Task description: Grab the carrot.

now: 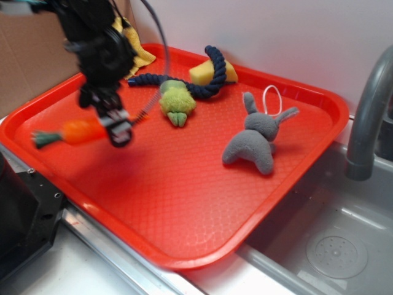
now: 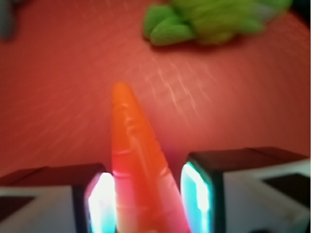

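The orange carrot (image 1: 83, 131) with its dark green stub lies at the left of the red tray (image 1: 184, 203), stub pointing left. My gripper (image 1: 118, 128) is down over the carrot's narrow end. In the wrist view the carrot (image 2: 133, 145) runs up between my two fingers and its tip points away from me. My gripper (image 2: 148, 194) has both pads against the carrot's sides, the left pad (image 2: 102, 204) and the right pad (image 2: 194, 194). I cannot tell whether the carrot rests on the tray or is just above it.
A fuzzy light-green plush toy (image 1: 177, 101) with a dark blue rope lies just behind the gripper and shows at the top of the wrist view (image 2: 209, 22). A grey plush rabbit (image 1: 258, 138) lies to the right, and a yellow sponge (image 1: 212, 72) at the back. A sink with a grey faucet (image 1: 368, 110) is on the right.
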You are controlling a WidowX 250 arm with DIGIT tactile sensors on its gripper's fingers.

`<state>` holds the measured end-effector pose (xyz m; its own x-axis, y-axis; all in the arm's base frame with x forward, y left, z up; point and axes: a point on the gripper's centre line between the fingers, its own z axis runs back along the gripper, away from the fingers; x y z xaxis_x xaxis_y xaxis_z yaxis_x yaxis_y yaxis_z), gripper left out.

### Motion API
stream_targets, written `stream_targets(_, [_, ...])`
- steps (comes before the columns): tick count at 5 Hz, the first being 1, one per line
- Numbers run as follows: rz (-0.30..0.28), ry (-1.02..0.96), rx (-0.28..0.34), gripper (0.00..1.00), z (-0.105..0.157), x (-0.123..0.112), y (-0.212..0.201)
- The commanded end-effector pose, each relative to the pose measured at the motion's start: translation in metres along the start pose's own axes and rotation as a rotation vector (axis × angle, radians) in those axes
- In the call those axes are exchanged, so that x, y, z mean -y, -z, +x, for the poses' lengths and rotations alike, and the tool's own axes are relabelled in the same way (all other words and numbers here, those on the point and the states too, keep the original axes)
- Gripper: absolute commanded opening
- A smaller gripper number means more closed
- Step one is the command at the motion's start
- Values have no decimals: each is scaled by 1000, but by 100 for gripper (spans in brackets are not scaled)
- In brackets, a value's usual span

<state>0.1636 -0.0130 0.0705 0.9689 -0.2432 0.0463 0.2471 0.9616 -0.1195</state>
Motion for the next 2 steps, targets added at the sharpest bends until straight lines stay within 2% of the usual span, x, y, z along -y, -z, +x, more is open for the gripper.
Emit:
stream_targets(1, [30, -186, 65, 0, -8, -19, -83])
stream_targets(2, [105, -349, 47, 0, -8, -33, -103])
